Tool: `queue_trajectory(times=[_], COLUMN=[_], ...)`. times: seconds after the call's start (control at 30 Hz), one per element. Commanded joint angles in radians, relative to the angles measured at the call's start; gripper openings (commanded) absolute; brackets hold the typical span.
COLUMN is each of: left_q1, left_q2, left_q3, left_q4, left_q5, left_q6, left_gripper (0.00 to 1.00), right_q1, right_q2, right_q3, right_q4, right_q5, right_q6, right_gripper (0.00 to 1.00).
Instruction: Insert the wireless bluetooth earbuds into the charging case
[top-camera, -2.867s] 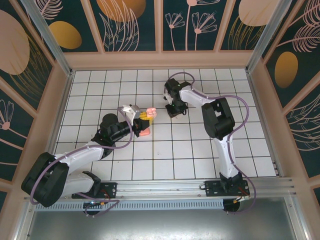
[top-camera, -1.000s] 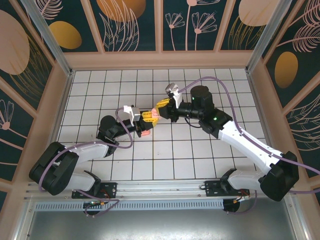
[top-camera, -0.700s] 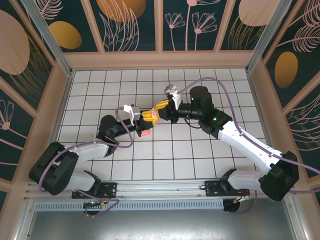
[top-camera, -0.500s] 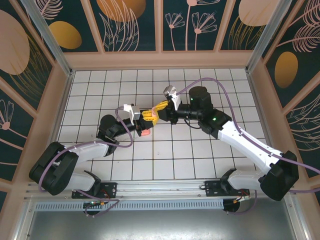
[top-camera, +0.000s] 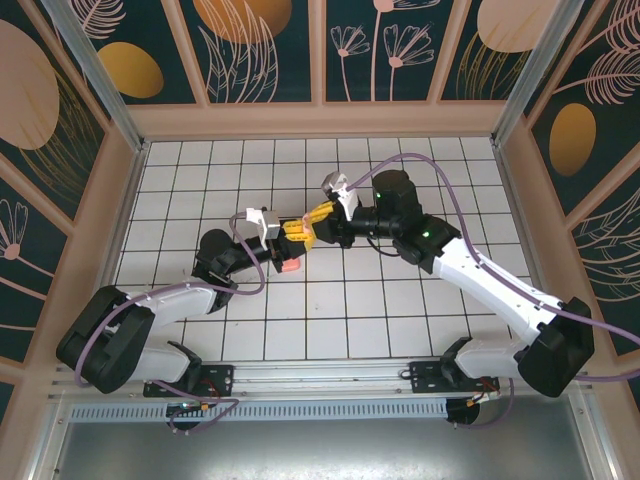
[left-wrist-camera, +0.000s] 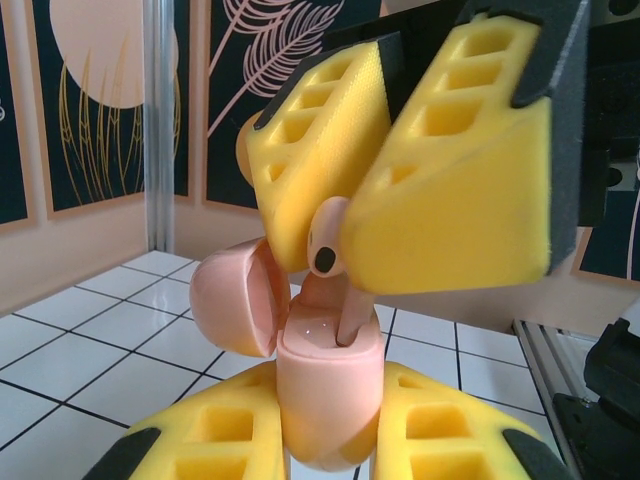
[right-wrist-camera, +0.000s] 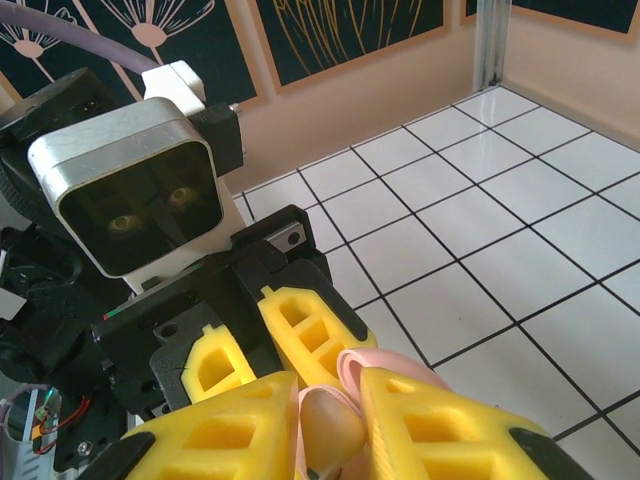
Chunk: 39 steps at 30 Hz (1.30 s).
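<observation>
Jaws of the left gripper (top-camera: 294, 235) clamp the pink charging case (left-wrist-camera: 325, 395) upright, its lid (left-wrist-camera: 235, 300) swung open sideways. Jaws of the right gripper (top-camera: 318, 213) pinch 1 earbud (left-wrist-camera: 327, 240), its stem dipping into the case's socket, above the white tiled floor (left-wrist-camera: 90, 350).

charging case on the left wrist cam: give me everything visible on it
The charging case is a small, smooth, pale pink rounded shell, plastic by its look. It stands upright, its lower body clamped between the yellow pads of the left gripper. Its domed lid is hinged open to the left, and the inner top looks glossy. An earbud, held by the right gripper, has its stem down in the case's opening.
</observation>
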Motion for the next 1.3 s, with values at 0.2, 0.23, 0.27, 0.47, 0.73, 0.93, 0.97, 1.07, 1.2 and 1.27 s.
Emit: queue_trajectory(times=[0.2,0.23,0.27,0.47,0.73,0.93,0.97,1.07,1.2,1.27], left_q1=[-0.004,-0.003,-0.003,-0.003,-0.003,-0.003,-0.003,-0.003,-0.004,-0.003], left_q2=[-0.032,-0.033,-0.032,-0.038,-0.049,-0.052,-0.052,-0.052,-0.056,-0.058], left_q3=[0.019,0.019,0.019,0.017,0.013,0.011,0.013,0.016,0.022,0.024], left_q4=[0.027,0.026,0.025,0.016,0.004,-0.003,-0.003,0.006,0.01,0.01], left_q5=[0.016,0.016,0.018,0.017,0.016,0.034,0.037,0.049,0.058,0.06], left_q6=[-0.007,-0.007,-0.007,-0.002,0.006,0.013,0.013,0.008,0.004,0.005], left_gripper=[0.07,0.07,0.07,0.07,0.07,0.07,0.07,0.07,0.07,0.07], right_q1=[0.011,0.011,0.011,0.011,0.01,-0.053,-0.076,-0.155,-0.175,-0.176], right_q2=[-0.003,-0.005,-0.007,-0.027,-0.066,-0.124,-0.125,-0.099,-0.018,0.022], right_q3=[0.041,0.042,0.043,0.041,0.038,0.018,0.016,0.01,0.032,0.043], right_q4=[-0.038,-0.038,-0.036,-0.025,0.008,0.055,0.055,0.059,0.029,0.032], right_q5=[0.04,0.042,0.046,0.083,0.095,0.047,0.004,-0.142,-0.26,-0.307], right_q6=[-0.03,-0.029,-0.026,-0.021,0.005,0.084,0.109,0.199,0.254,0.268], right_gripper=[0.36,0.38,0.39,0.43,0.49,0.55,0.59,0.62,0.64,0.64])
